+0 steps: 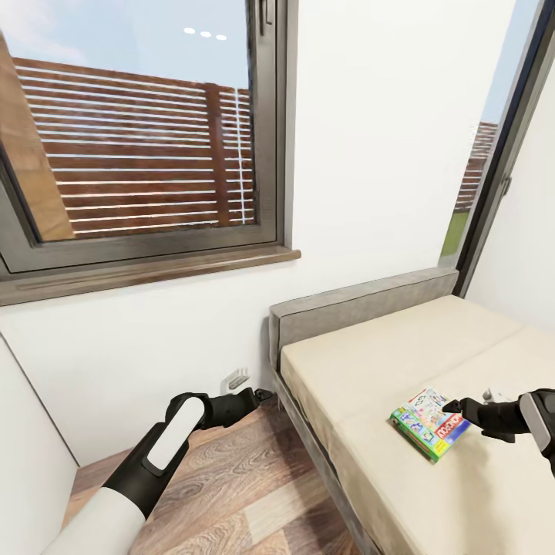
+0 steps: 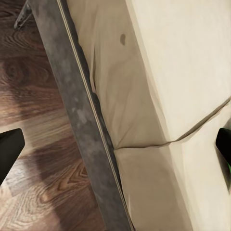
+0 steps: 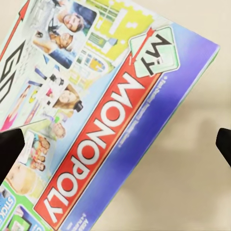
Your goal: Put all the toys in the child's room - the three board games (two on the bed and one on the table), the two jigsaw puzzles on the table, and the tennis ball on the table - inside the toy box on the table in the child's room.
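Monopoly is the game in hand here: the MONOPOLY box (image 1: 430, 422) lies flat on the beige mattress of the bed (image 1: 370, 362), well in from the headboard end and nearer the mattress's outer long edge than the wall side. The right gripper (image 1: 456, 407) reaches in from that wall side with its fingertips over the box's right side; its wrist view looks straight down on the lid (image 3: 103, 120) with the dark fingers (image 3: 9, 149) spread wide to either side, so I judge it is lining up to straddle the flat box by its edges, not yet closed on it. The left gripper (image 1: 258, 398) hangs above the side edge of the bed (parked out of the way, I'd guess); its fingers (image 2: 8, 149) stand wide apart too, holding nothing
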Controlling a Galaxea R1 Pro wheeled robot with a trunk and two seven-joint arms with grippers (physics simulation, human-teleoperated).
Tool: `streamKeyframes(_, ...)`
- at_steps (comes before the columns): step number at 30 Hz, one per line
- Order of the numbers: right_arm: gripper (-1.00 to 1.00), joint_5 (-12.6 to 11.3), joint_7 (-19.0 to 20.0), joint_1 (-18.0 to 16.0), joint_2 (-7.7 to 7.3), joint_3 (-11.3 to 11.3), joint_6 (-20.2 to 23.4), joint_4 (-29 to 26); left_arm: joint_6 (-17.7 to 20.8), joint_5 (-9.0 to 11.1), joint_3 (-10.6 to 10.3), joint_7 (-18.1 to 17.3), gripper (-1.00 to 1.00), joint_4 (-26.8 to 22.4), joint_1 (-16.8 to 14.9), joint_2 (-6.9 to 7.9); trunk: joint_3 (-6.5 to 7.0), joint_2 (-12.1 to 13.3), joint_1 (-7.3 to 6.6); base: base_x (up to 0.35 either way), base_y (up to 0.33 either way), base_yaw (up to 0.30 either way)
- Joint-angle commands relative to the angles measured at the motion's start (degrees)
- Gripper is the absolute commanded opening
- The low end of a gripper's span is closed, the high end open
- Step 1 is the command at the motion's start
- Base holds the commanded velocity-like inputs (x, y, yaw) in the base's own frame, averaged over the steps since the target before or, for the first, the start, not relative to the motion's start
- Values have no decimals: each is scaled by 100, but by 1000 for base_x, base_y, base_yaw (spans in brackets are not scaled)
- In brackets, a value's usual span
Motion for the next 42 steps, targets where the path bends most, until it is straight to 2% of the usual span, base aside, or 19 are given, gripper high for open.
streamKeyframes(1,100,-14,2,-4,3,-12,27,-2,0,60,-14,54,100,-8,-4,6,-6,-3,-1,0,0,46)
streamKeyframes(17,100,-18,2,-7,2,-12,27,183,0,60,-14,54,100,-8,-4,0,-6,-3,-1,0,0,120)
streamKeyframes(29,100,-56,8,-106,-28,-15,27,838,0,60,-14,54,100,-8,-4,0,-6,-3,-1,0,0,20)
streamKeyframes(42,100,-65,11,-204,-29,-12,27,1005,0,60,-14,54,100,-14,-4,0,-6,-3,-1,0,0,3)
